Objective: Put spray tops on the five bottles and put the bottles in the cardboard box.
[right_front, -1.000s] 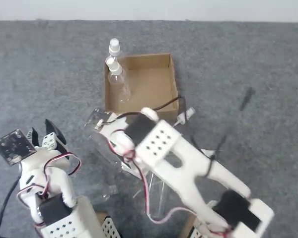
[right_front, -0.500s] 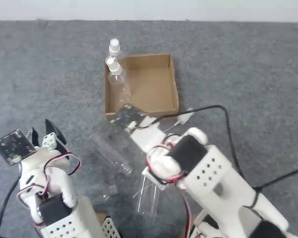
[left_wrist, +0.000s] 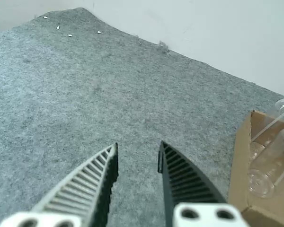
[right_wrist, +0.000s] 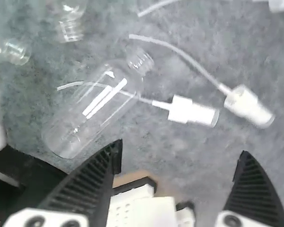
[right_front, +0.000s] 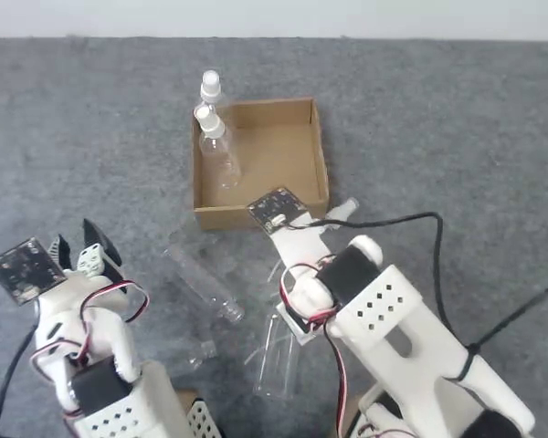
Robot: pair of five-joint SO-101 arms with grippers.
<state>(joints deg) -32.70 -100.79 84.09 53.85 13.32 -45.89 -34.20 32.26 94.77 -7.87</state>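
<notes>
The tabletop (right_front: pixel 457 109) is grey felt-like cloth, matt and rough. The box (right_front: pixel 321 155) is brown matt cardboard; the bottles (right_wrist: pixel 92 111) are clear glossy plastic, and the spray tops (right_wrist: pixel 191 111) are smooth white plastic. The left pincer (left_wrist: pixel 137 161) is ribbed matt plastic, with both jaws black.

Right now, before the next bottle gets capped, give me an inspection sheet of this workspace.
Surface: grey carpet, flat.
Job's things: cardboard box holding a capped bottle against one side wall; second capped bottle at its back corner, inside or outside unclear; uncapped bottle lying before the box; second uncapped bottle beneath the right gripper; two loose spray tops beside it.
Clutter: small white specks near the carpet's edge.
Grippers: left gripper open over bare carpet; right gripper open wide.
Cables: black cable arcing from the right arm; red and white wires on the left arm.
Surroundings: pale wall behind the carpet.
</notes>
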